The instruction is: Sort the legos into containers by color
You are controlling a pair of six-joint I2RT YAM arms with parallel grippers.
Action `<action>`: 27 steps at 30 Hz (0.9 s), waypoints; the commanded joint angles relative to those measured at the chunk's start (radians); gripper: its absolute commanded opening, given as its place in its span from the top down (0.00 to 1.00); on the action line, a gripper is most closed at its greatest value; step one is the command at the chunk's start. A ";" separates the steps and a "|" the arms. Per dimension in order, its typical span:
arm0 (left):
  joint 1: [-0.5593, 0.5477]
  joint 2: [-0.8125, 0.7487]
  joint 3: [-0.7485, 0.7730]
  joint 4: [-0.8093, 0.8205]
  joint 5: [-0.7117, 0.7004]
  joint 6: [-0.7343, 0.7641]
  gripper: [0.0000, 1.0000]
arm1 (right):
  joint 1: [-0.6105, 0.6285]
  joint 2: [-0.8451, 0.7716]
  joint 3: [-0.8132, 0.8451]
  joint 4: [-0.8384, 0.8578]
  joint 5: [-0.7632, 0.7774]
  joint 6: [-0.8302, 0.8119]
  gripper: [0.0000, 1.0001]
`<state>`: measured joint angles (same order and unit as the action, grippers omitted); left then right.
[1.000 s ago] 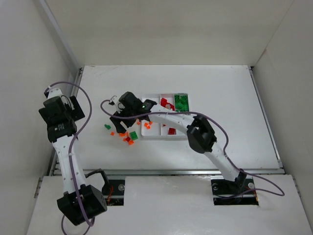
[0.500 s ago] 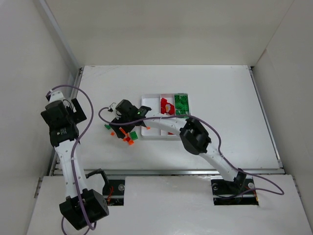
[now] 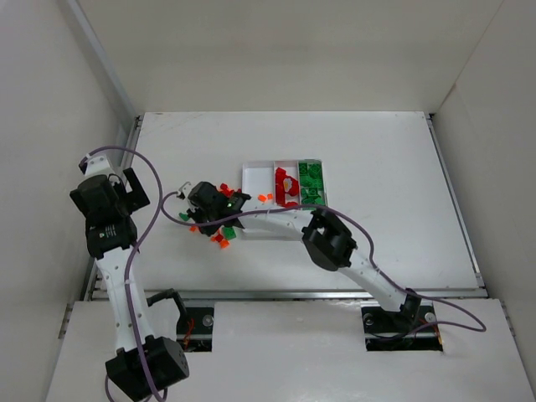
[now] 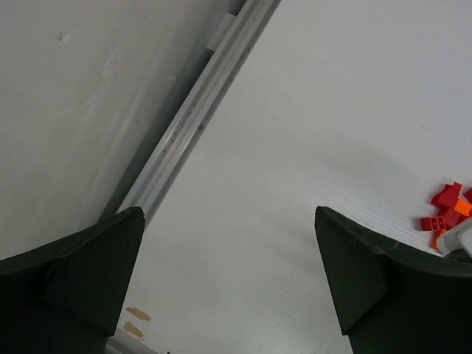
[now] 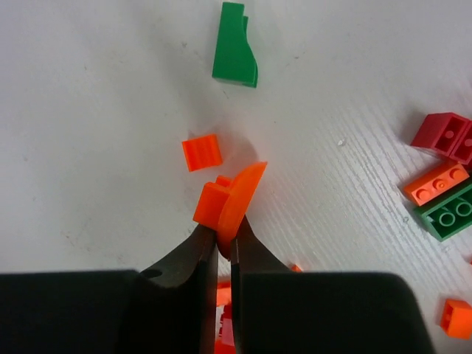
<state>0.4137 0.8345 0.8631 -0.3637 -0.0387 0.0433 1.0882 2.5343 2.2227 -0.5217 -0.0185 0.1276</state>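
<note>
In the right wrist view my right gripper [image 5: 225,240] is shut on a curved orange lego [image 5: 236,193], pinched by its lower edge just above the table. A small orange square [image 5: 202,152] and a green wedge [image 5: 234,46] lie just beyond it. Dark red [image 5: 446,135], orange [image 5: 436,182] and green [image 5: 448,214] bricks lie to the right. From above, the right gripper [image 3: 201,205] sits over the loose legos [image 3: 219,236], left of the white tray [image 3: 251,172]. The tray's compartments hold orange [image 3: 264,198], dark red [image 3: 287,186] and green [image 3: 311,180] pieces. My left gripper [image 4: 228,251] hangs open over bare table.
A metal rail [image 4: 192,125] runs along the table's left edge beside the white side wall. The left arm [image 3: 105,218] stands at that edge. A purple cable [image 3: 159,197] loops between the left arm and the lego pile. A few red legos [image 4: 446,210] show at the left wrist view's right edge.
My right gripper has come down over the loose pile and shut on the curved orange lego. The left arm has shifted only slightly.
</note>
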 commanded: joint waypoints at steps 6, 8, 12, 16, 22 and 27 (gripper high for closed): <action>-0.006 -0.026 -0.004 0.014 -0.007 -0.013 0.00 | 0.003 -0.130 -0.089 0.071 -0.028 0.015 1.00; -0.006 -0.026 -0.004 0.014 -0.017 -0.013 0.00 | 0.003 -0.160 -0.089 0.083 -0.028 0.015 1.00; -0.006 -0.026 0.005 0.014 -0.036 -0.013 0.00 | -0.029 -0.258 -0.113 0.095 -0.005 0.027 1.00; -0.006 -0.035 0.005 0.014 -0.069 -0.013 0.00 | -0.148 -0.405 -0.283 0.173 -0.053 0.122 1.00; -0.006 -0.044 -0.004 0.014 -0.078 -0.013 0.00 | -0.330 -0.410 -0.374 0.140 -0.149 0.228 1.00; -0.006 -0.044 -0.004 0.014 -0.078 -0.013 0.00 | -0.383 -0.361 -0.365 0.112 -0.136 0.256 0.86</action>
<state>0.4118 0.8066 0.8619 -0.3660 -0.1036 0.0433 0.6613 2.1433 1.8717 -0.3840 -0.1272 0.3435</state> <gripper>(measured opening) 0.997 0.146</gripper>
